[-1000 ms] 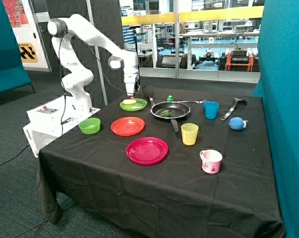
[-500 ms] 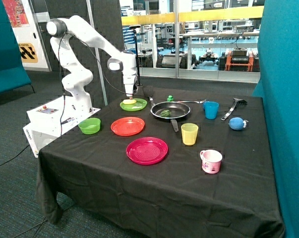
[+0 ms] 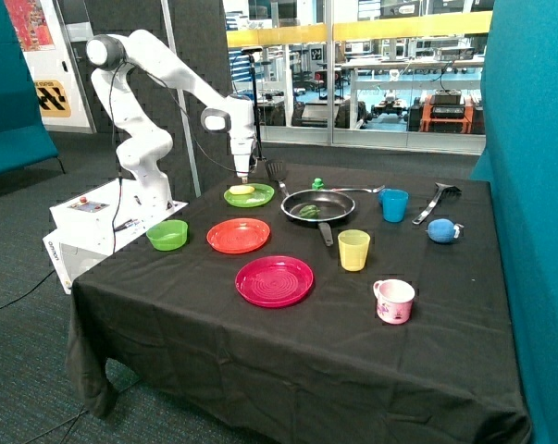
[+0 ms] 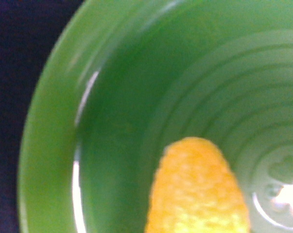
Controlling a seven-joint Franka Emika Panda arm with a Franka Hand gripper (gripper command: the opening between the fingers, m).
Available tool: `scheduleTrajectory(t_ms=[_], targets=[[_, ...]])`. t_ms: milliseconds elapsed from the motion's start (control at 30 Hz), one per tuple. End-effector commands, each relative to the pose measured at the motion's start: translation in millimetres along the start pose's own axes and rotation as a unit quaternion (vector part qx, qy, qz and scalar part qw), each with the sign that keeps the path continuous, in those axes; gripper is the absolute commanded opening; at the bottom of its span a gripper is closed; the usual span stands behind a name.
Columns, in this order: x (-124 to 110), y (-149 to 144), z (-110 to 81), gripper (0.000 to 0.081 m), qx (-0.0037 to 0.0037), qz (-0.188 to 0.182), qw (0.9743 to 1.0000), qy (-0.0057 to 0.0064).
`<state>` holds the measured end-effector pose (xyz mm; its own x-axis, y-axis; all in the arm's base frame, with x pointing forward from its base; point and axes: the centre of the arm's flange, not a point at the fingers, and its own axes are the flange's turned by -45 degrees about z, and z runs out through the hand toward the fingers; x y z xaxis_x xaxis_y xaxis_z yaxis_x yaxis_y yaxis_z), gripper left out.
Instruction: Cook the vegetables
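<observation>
Hovering jaws (image 3: 244, 178): poised just above the green plate, upper centre-left of the outside view; whether they are parted or closed cannot be told.
Green plate (image 3: 260, 198): on the black tabletop (image 3: 288, 351), just beside the frying pan; its ridged inner surface fills the wrist view (image 4: 112, 121).
Pale yellow vegetable (image 3: 241, 190): lying on the green plate, directly under the jaws; seen close in the wrist view (image 4: 197, 189), free of any grip.
Dark green vegetable (image 3: 309, 212): resting inside the frying pan.
Frying pan (image 3: 339, 199): centre of the outside view, handle pointing toward the yellow cup (image 3: 353, 250).
Orange plate (image 3: 238, 235): near the green plate, toward the lower frame.
Pink plate (image 3: 274, 280): below the orange plate.
</observation>
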<state>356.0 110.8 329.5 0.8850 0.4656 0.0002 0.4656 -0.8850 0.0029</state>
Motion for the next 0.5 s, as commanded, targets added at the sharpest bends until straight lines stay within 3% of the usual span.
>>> scheduleTrajectory(t_ms=[0,233,367,400,467], targets=[[6,-17,1.8,0.0411,0.00147,0.001,1.0000,-0.0001],[7,-21,10.5,0.0404,0.00146,0.018,0.9998,-0.0001],[2,-24,17.6,0.0416,0.00146,0.029,0.9996,-0.0001],[1,-24,19.2,0.0466,0.00146,0.031,0.9995,-0.0001],[-1,-24,21.7,0.0447,0.00146,0.033,0.9995,-0.0001]])
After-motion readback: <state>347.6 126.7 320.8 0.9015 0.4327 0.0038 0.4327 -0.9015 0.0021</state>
